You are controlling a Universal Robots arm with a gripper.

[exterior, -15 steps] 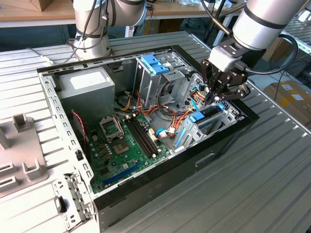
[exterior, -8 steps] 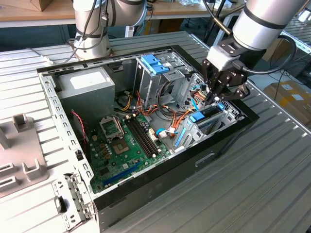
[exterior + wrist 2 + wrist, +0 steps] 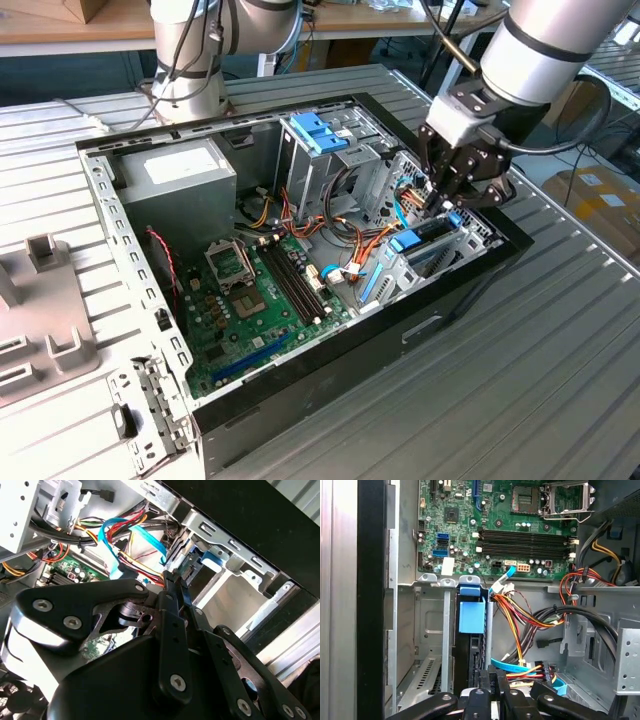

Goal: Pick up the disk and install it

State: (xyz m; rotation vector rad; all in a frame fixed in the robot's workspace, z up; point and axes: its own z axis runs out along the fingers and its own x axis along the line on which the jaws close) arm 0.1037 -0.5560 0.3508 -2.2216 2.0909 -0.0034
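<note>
Blue-railed, one disk (image 3: 471,617) apparently sits in its bay beneath one hand (image 3: 455,195).

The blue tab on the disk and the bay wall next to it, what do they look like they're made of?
The blue tab on the disk looks like moulded plastic: matte, even colour, no glint. The bay wall looks like bare sheet metal: dull grey, with stamped slots and folded edges.

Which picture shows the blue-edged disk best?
The first wrist view: the disk stands on edge in its metal bay, blue tab facing the camera. The exterior view shows it small, below the gripper. The second wrist view shows little of it.
</note>
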